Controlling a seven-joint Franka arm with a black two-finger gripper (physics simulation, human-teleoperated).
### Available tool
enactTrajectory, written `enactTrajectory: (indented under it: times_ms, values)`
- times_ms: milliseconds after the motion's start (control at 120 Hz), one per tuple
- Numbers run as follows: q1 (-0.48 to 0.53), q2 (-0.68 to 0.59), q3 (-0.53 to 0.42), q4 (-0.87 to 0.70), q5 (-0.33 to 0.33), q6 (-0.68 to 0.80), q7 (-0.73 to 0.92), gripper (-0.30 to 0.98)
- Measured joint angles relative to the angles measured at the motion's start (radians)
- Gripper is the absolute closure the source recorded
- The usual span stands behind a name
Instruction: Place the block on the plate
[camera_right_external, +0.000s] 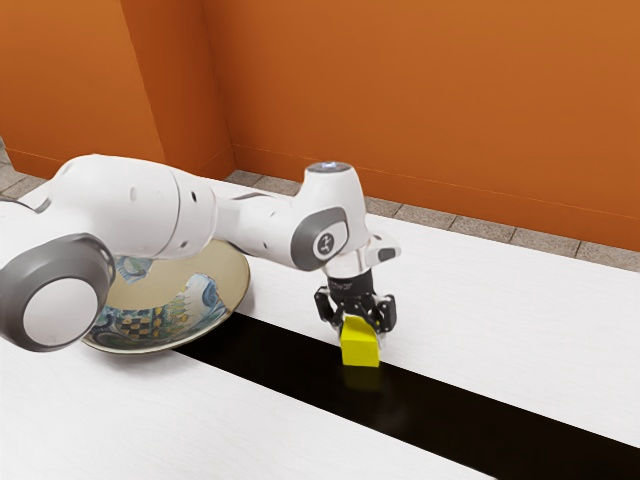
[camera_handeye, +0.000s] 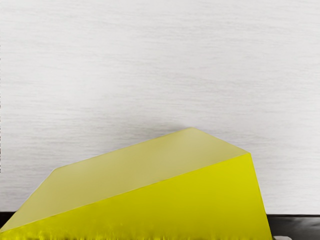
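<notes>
The block (camera_right_external: 360, 347) is well apart from the plate (camera_right_external: 235, 270), out toward the exterior view's right, with the gripper (camera_right_external: 360, 328) right down at it. Below the block is the black strip (camera_right_external: 500, 420) that runs across the table (camera_right_external: 470, 320) from the plate's side, and a faint yellow reflection shows in it just under the block. Whether the block rests there or hangs slightly above, I cannot tell.

Nor can I tell whether the gripper is spread or pinching the block (the block hides the part that matters). In the wrist view the block looms large, its edges turned at a slant, so it is certainly very near.

The step in hand looks to be the grasp, or the very start of the lift; the placing is still to do. The next move calls for making sure of a firm hold, then a straight rise until the block would pass over the plate's rim. After that comes a level carry toward the plate, a stop over its middle, a gentle lowering and a release.

The arm (camera_right_external: 265, 225) reaches across above part of the plate (it hides some of the left and far side), so it will need to draw back as it carries. With its slanted edges, the block could twist if gripped near a corner, and the plate's sloping inside might let it slide when let go.
</notes>
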Motion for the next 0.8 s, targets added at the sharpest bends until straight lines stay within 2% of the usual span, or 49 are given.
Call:
enactTrajectory:
  times_ms: [100,233,442,800]
  values:
    - [-0.001,0.004,0.0,-0.002,0.007,-0.001,-0.028,0.28]
    - [0.0,0.0,0.0,-0.005,0.011,-0.005,-0.058,0.26]
    - [0.023,-0.11,0.001,-0.029,0.052,-0.034,-0.092,0.28]
    - [0.215,-0.332,0.001,-0.17,0.128,-0.052,-0.133,0.28]
